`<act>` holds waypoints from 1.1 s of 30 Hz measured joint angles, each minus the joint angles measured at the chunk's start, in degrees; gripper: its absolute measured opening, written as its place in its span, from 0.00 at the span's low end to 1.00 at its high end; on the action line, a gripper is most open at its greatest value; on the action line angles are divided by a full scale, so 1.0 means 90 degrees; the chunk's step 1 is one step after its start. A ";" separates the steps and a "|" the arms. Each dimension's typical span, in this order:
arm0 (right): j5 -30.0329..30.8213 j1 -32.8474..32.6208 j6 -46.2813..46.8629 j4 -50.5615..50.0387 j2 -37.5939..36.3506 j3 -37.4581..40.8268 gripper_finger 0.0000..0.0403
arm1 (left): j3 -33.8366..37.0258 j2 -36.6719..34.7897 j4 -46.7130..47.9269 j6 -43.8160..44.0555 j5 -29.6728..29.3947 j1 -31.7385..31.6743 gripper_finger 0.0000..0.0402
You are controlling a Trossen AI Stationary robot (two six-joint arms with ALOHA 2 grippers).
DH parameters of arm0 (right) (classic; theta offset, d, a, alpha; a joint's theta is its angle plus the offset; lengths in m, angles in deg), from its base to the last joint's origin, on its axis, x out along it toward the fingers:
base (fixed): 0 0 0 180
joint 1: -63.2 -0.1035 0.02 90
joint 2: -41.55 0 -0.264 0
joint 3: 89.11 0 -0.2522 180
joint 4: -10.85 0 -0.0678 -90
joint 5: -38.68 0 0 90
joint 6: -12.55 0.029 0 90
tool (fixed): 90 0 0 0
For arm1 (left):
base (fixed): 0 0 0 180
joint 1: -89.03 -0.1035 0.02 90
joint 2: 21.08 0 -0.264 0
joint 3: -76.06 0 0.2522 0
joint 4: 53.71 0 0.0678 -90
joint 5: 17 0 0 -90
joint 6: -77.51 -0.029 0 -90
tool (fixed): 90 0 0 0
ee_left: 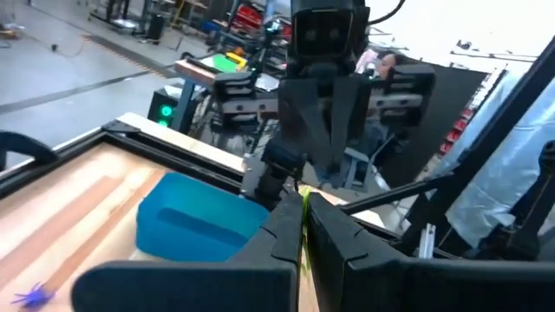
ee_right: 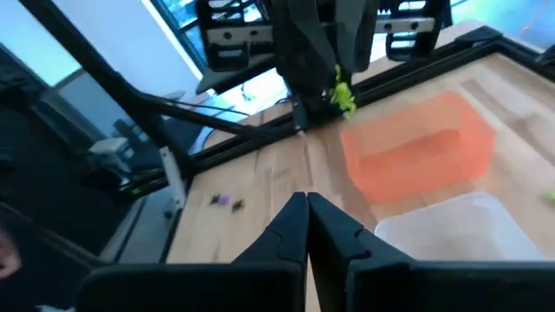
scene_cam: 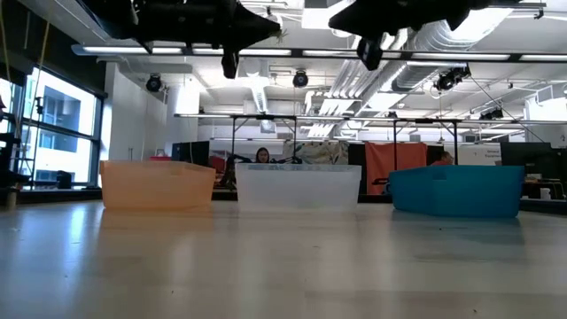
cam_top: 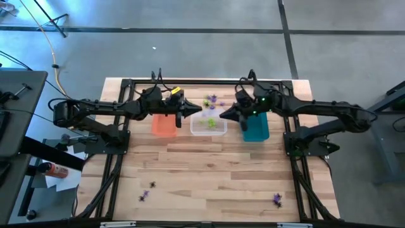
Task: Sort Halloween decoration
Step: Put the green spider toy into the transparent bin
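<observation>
On the pale wood-plank table [cam_top: 209,164], the translucent orange bin [cam_top: 164,125] sits leftmost. Beside it the left gripper [cam_top: 196,109] pinches a spiky lime green trinket [ee_right: 341,94] above the frosted clear bin [cam_top: 209,125], which holds green ones. The right gripper [cam_top: 223,114], fingers pressed together, hovers just beside the opaque teal bin [cam_top: 256,130]. Purple trinkets [cam_top: 277,199] lie near the front edge.

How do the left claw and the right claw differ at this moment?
The left claw is shut on a lime green trinket, while the right claw is shut with nothing between its fingers. The left claw hangs near the orange bin, the right claw near the teal bin. Both are raised above the table, pointing toward the clear bin.
</observation>
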 joint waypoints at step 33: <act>0.0616 -0.0342 -0.0601 0.1151 0.1345 -0.0587 0.50 | 0.0000 0.0007 0.0017 -0.0338 0.0384 0.0093 0.00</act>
